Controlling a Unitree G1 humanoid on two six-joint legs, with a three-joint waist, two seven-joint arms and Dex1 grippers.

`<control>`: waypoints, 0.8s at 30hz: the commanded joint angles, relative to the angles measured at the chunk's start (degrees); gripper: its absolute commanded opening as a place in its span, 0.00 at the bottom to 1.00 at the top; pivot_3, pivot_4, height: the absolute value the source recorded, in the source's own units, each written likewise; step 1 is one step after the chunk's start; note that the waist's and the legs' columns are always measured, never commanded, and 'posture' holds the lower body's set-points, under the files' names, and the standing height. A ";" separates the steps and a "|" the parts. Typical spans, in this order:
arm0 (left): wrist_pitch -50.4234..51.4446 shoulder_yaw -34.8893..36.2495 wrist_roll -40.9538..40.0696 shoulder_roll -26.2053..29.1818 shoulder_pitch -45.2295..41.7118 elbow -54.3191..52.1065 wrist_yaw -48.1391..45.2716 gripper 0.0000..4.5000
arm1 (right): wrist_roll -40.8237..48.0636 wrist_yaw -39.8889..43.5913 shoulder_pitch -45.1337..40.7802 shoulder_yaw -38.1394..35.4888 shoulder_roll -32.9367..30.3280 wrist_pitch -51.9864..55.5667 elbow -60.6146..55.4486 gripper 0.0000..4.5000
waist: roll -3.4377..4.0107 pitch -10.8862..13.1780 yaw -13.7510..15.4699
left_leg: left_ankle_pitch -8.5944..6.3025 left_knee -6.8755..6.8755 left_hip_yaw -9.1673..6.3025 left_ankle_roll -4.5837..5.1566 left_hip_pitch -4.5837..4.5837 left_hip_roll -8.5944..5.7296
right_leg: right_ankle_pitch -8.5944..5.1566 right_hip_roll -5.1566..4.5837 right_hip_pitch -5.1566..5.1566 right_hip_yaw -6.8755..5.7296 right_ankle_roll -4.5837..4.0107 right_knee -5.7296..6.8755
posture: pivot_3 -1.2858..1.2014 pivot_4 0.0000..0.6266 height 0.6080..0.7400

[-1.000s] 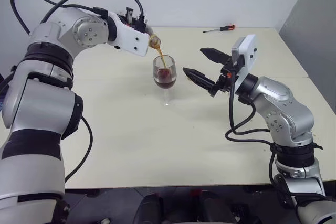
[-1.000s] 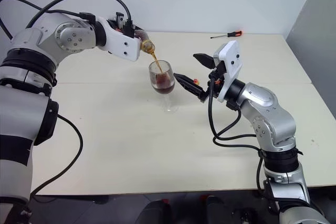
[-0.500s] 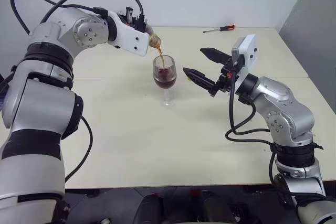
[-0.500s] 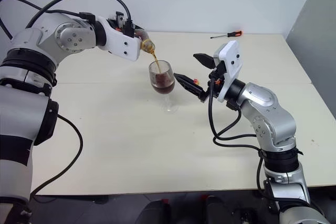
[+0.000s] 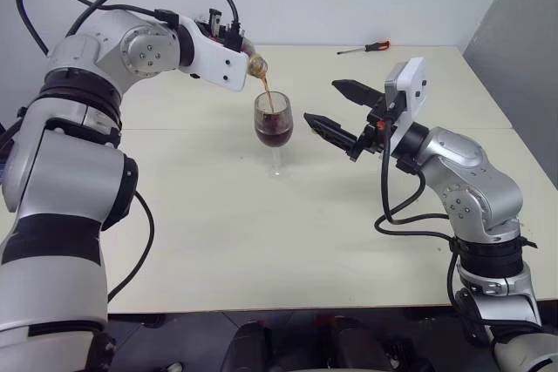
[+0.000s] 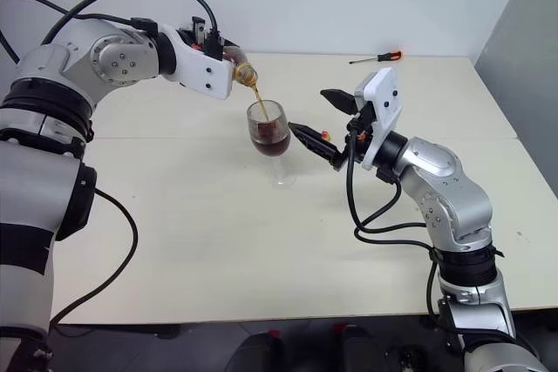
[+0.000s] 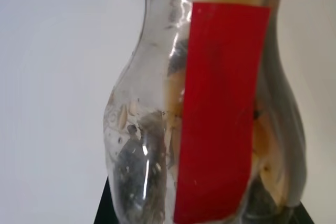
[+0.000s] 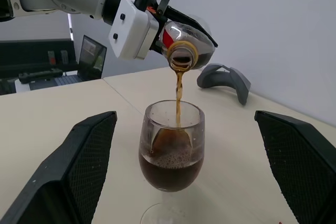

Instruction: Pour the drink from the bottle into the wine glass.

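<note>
tilting mouth-down, bottle (image 8: 188, 45) streams drink (image 8: 179, 95) into wine glass (image 8: 171, 153).

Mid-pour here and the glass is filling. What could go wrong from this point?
1. The wine glass is already nearly half full of drink; continued pouring from the tipped bottle may overflow it.
2. The stream falls near the far side of the rim, so a slight shift of the left gripper could spill onto the table.
3. The open right gripper flanks the glass without touching it; a nudge could topple it.
</note>
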 commanded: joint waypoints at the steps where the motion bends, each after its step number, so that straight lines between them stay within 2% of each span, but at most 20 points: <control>1: -0.02 0.21 -0.14 0.66 -2.81 -0.19 0.98 0.25 | 0.23 0.34 -1.48 -1.36 -0.57 -1.04 -1.13 1.00 | 0.00 0.00 0.00 | 0.00 0.00 -0.01 0.00 0.00 0.00 | 0.00 0.00 0.00 0.00 0.00 0.00 | 0.52 0.24 1.00; 24: 0.16 0.21 -0.48 0.60 -3.01 -0.13 0.72 0.25 | 0.11 0.55 -1.80 -1.38 -0.69 -1.39 -0.69 1.00 | 0.00 0.00 0.00 | 0.00 0.00 0.01 0.00 0.00 0.00 | 0.00 0.00 -0.02 0.00 0.00 0.02 | 0.52 0.24 1.00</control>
